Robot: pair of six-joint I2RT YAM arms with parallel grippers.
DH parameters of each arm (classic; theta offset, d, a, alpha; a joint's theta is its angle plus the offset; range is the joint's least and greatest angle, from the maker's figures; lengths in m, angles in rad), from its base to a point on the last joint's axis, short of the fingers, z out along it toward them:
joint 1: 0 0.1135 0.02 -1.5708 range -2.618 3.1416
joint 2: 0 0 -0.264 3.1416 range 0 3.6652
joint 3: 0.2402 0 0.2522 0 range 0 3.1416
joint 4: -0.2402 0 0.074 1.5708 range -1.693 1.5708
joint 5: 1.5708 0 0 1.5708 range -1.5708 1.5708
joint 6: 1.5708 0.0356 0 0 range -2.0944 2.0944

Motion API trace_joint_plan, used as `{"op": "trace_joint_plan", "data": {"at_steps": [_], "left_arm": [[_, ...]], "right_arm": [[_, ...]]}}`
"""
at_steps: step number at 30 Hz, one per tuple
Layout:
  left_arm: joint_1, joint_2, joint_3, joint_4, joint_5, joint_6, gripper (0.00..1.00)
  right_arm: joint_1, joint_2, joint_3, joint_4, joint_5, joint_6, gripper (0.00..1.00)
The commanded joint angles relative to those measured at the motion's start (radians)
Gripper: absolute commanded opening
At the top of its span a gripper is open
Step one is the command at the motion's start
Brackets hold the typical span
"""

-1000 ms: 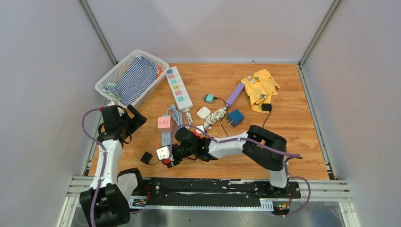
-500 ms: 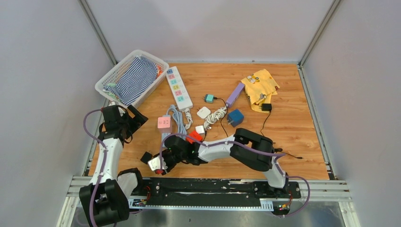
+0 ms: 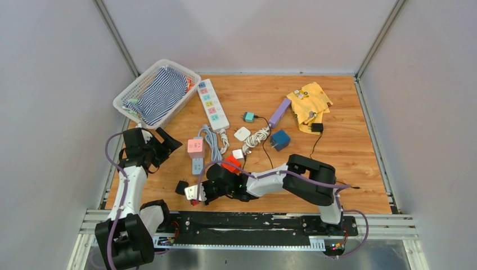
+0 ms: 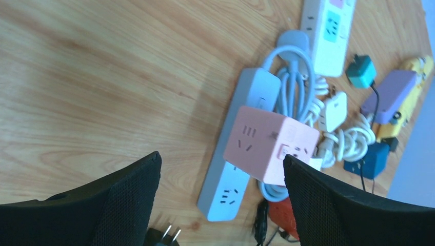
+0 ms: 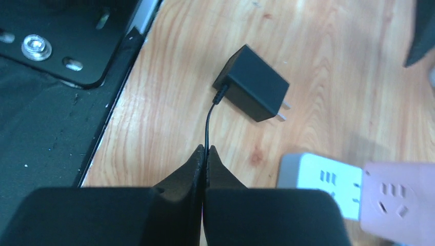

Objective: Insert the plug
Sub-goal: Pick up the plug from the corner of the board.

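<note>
The black plug [image 5: 251, 91] lies flat on the wood near the table's front edge, prongs toward the grey power strip [image 5: 320, 179]; it also shows in the top view as the plug [image 3: 181, 187]. Its thin black cable [image 5: 208, 123] runs back into my right gripper [image 5: 205, 148], which is shut on it just behind the plug. The pink cube socket [image 4: 269, 141] sits on the grey strip [image 4: 225, 189]. My left gripper [image 4: 221, 156] hangs open left of the strip and holds nothing. The plug's prongs [image 4: 169, 236] peek in at the bottom edge.
A white basket [image 3: 126, 95] with striped cloth stands back left, a white power strip [image 3: 212, 104] beside it. Coiled cables, a blue cube [image 3: 279, 139], a purple block [image 3: 279, 112] and yellow cloth [image 3: 309, 101] lie mid-table. A red piece [image 3: 230, 163] lies by my right arm. The black rail [image 5: 51, 51] borders the front edge.
My right gripper moved down toward the black plug and closed on its cable. The left gripper shifted slightly toward the pink cube and narrowed a little.
</note>
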Motion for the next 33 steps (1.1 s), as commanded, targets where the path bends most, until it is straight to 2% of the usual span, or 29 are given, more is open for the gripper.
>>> {"op": "trace_joint_plan", "data": {"at_steps": [1, 5, 10, 16, 20, 24, 29, 33], "left_arm": [[0.004, -0.022, 0.007, -0.016, 0.193, 0.056, 0.90], [0.002, -0.057, 0.026, -0.049, 0.256, 0.080, 0.89], [-0.004, -0.084, -0.019, 0.001, 0.344, 0.026, 0.86], [-0.033, -0.090, -0.018, -0.018, 0.402, 0.005, 0.86], [-0.050, -0.115, -0.018, -0.027, 0.402, -0.041, 0.84], [-0.064, -0.120, -0.017, -0.065, 0.382, -0.093, 0.83], [-0.079, -0.126, -0.057, -0.073, 0.366, -0.259, 0.83], [-0.090, -0.124, -0.062, -0.081, 0.372, -0.329, 0.83]], "right_arm": [[0.012, -0.112, -0.048, 0.076, 0.117, 0.197, 0.00], [0.006, -0.191, -0.099, 0.083, 0.153, 0.257, 0.00], [-0.013, -0.288, -0.178, 0.123, 0.180, 0.379, 0.00], [-0.031, -0.382, -0.169, 0.060, 0.335, 0.453, 0.00], [-0.040, -0.402, -0.129, -0.015, 0.439, 0.460, 0.00], [-0.043, -0.410, -0.121, -0.017, 0.522, 0.434, 0.00], [-0.045, -0.409, -0.098, -0.012, 0.599, 0.401, 0.00], [-0.046, -0.400, -0.070, 0.020, 0.645, 0.368, 0.00]]}}
